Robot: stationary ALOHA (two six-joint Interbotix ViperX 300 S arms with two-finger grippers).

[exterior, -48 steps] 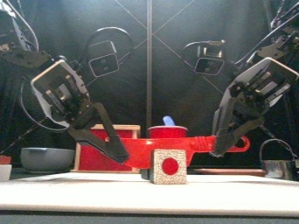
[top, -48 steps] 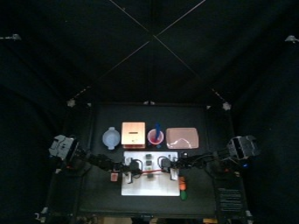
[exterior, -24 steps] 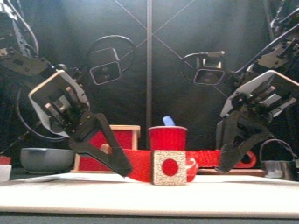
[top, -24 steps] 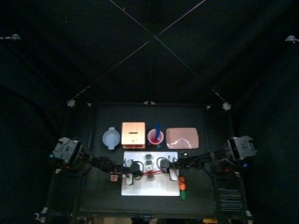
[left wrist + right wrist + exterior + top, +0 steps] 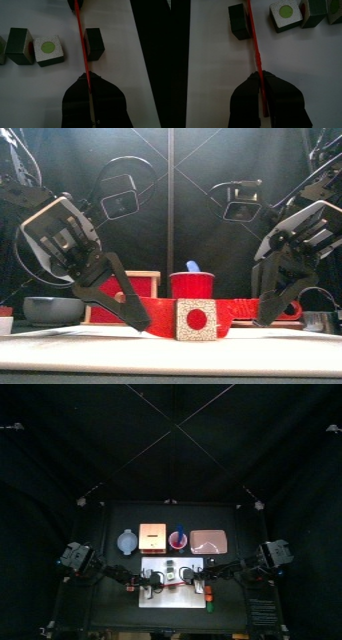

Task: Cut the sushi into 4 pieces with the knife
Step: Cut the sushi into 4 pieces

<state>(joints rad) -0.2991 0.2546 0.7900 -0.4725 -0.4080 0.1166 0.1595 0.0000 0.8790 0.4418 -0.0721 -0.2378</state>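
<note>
From where I stood, the cutting looked all but finished. On the white cutting board [image 5: 171, 590], toward the front of the table [image 5: 234, 519], I could count four pieces of the sushi roll [image 5: 201, 320]. A lone block [image 5: 95, 42] sat on one side of the red knife [image 5: 82, 40], and three sat on the other side. Those were a tipped piece [image 5: 49, 50] with its pale face and round centre showing, a dark block [image 5: 19, 46] tight against it, and a fourth piece [image 5: 2, 51] only half in sight.

The knife lay low across the board between the two arms. The left claw [image 5: 88, 79] was clenched on one end and the right claw [image 5: 260, 76] on the other. What seemed left, to my eye, was lifting the blade away and setting it down. I could not tell whether every piece had fully come apart. No brand, label or writing could be read on anything.
</note>
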